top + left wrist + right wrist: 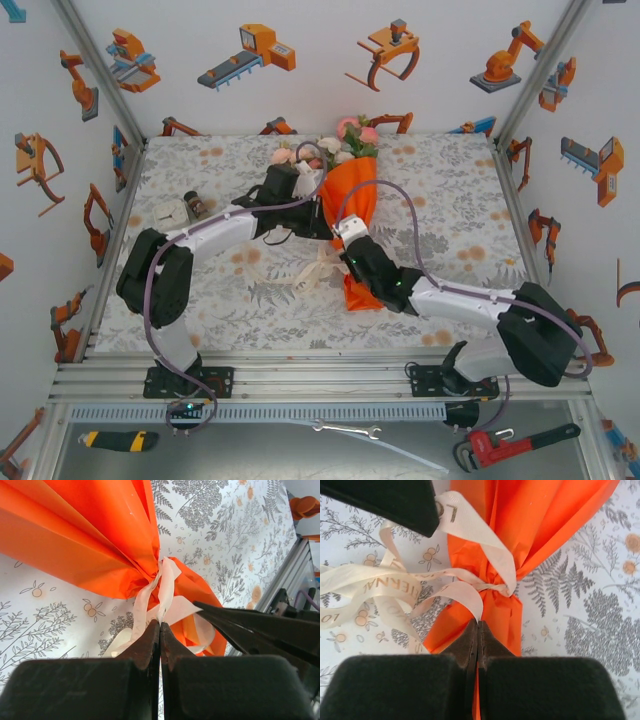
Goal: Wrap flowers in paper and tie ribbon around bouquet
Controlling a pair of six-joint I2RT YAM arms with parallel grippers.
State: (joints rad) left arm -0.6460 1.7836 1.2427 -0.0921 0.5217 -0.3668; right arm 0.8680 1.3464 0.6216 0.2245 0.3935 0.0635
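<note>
bouquet (350, 195): lies mid-table on the cloth (450, 210), heads toward the far wall, narrow tail toward the arm bases.
flowers (345, 135): at the bouquet's far end; pink and cream heads with green leaves poke out of the wide mouth.
paper (85, 525): orange, pleated, gathered tight at the bouquet's waist and flaring out on both sides of it.
ribbon (370, 582): cream, with printed lettering. It is wound round the bouquet's waist and crossed there; cannot tell whether the knot is fast. Loose loops lie on the cloth just left of the tail.
left gripper (160, 624): clenched on one ribbon strand, just beside the waist on its left. The strand runs straight from the tips up to the waist.
right gripper (477, 625): clenched on another ribbon strand, on the tail side of the waist, tips over the paper.
spacing: in the left wrist view the right gripper's fingers sit just beside the left gripper, both near the waist.
small items (180, 210): one white, one dark, on the cloth well left of the bouquet; too small to tell what they are.
shelf tools: knife (118, 440), spanner (345, 430) and red wrench (510, 445), on the near side of the arm bases, well apart from the bouquet.
</note>
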